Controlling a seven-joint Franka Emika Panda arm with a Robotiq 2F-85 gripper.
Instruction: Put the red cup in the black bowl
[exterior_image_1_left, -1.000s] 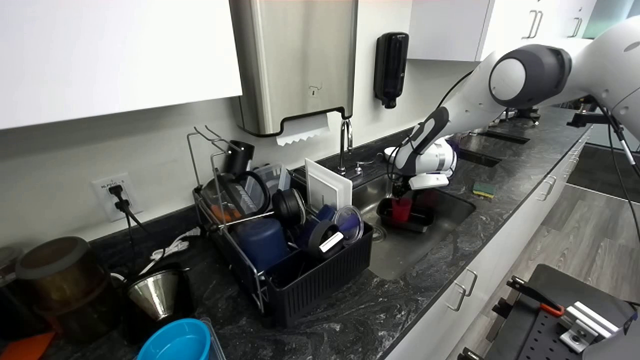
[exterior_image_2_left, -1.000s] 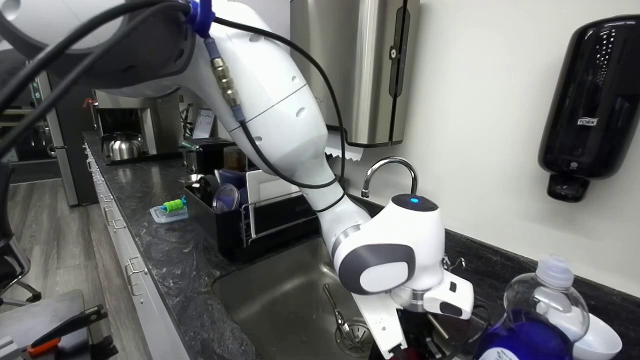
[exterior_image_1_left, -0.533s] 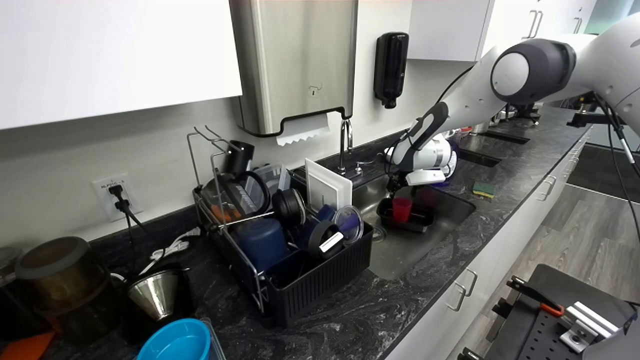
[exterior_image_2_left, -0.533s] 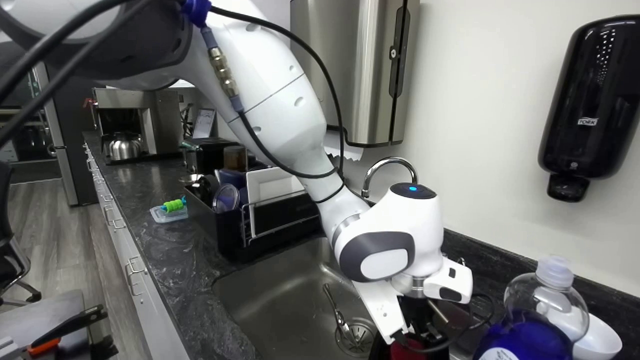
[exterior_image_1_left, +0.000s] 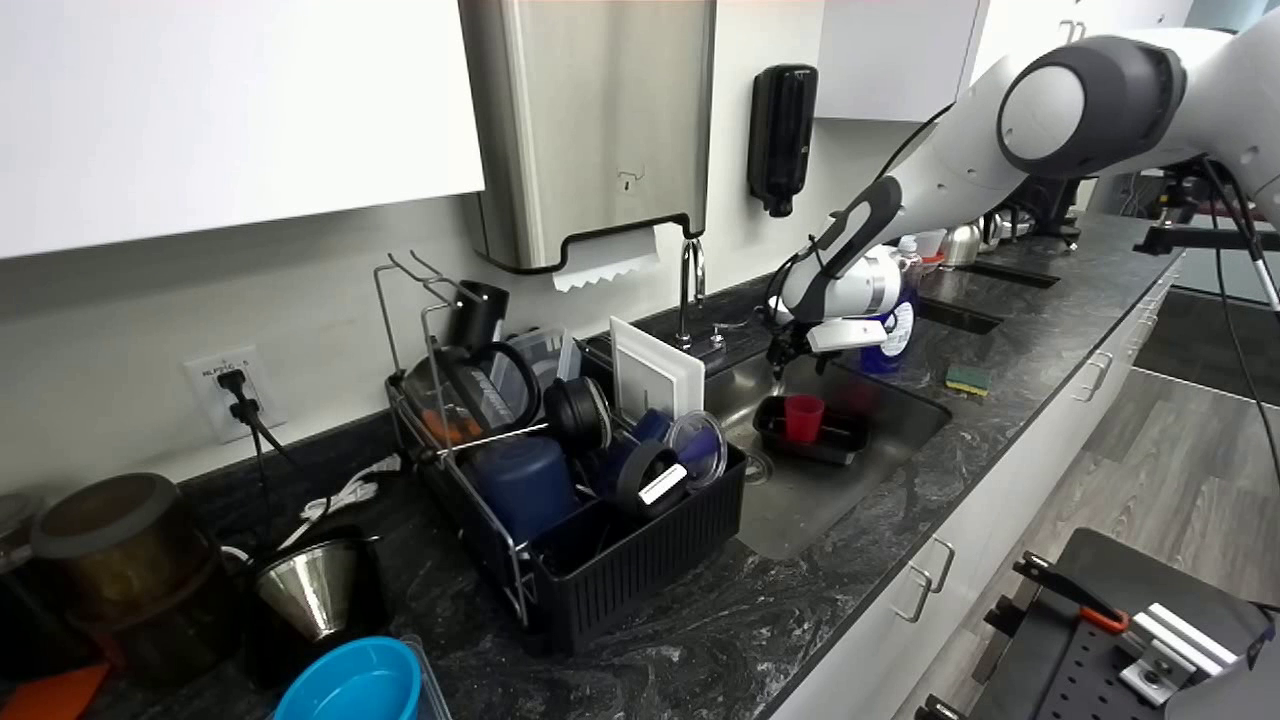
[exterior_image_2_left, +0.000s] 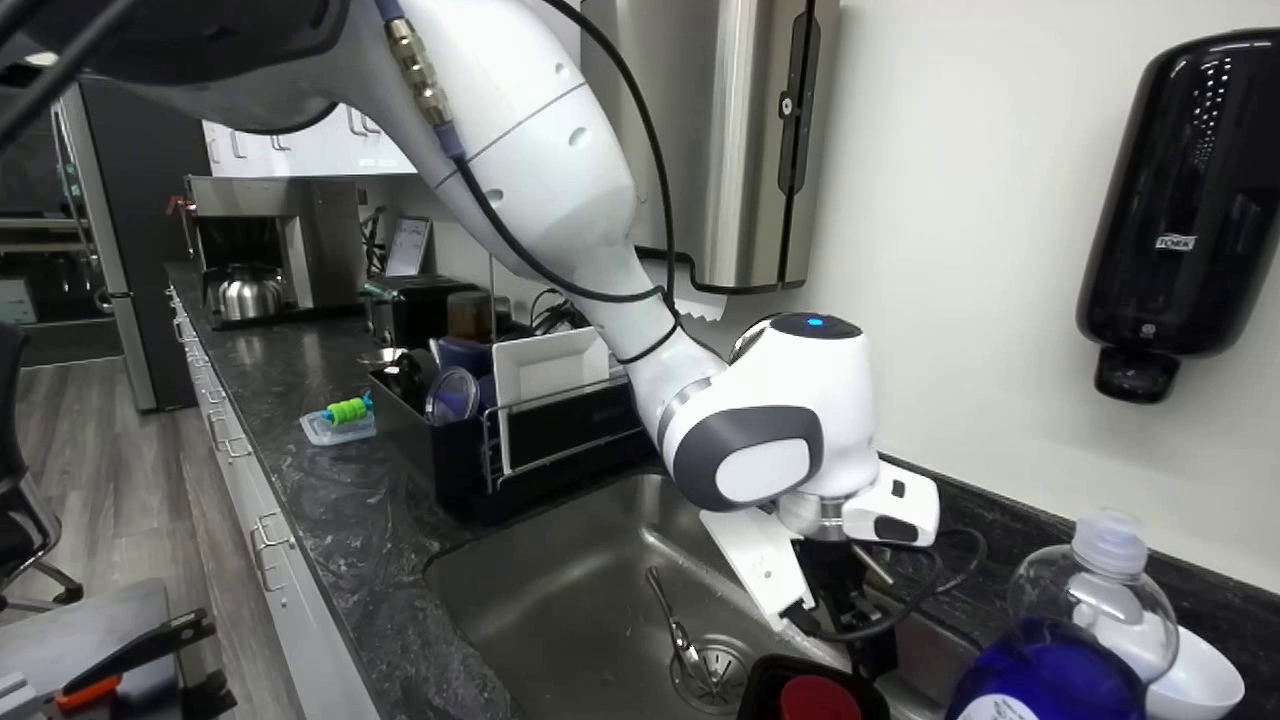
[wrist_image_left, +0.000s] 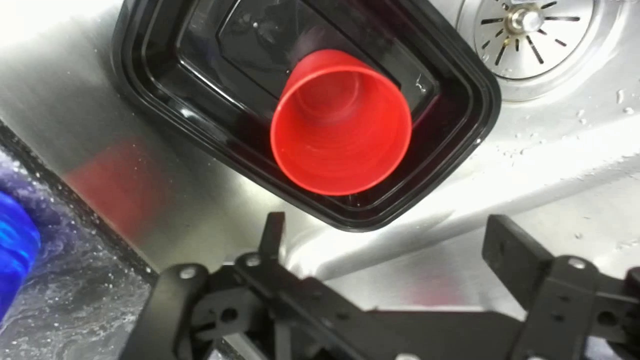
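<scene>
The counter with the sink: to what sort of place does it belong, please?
Probably a shared kitchen, perhaps in an office or lab. The sink is beside a loaded dish rack, and the large wall-mounted paper towel dispenser suggests a workplace.

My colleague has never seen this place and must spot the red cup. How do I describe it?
Find the steel sink beside the loaded black dish rack. In the sink, near the drain, sits a rectangular black bowl. Inside the bowl stands the small red cup, mouth up: plain, solid red against glossy black, unlike the blurred red reflections on the steel.
</scene>
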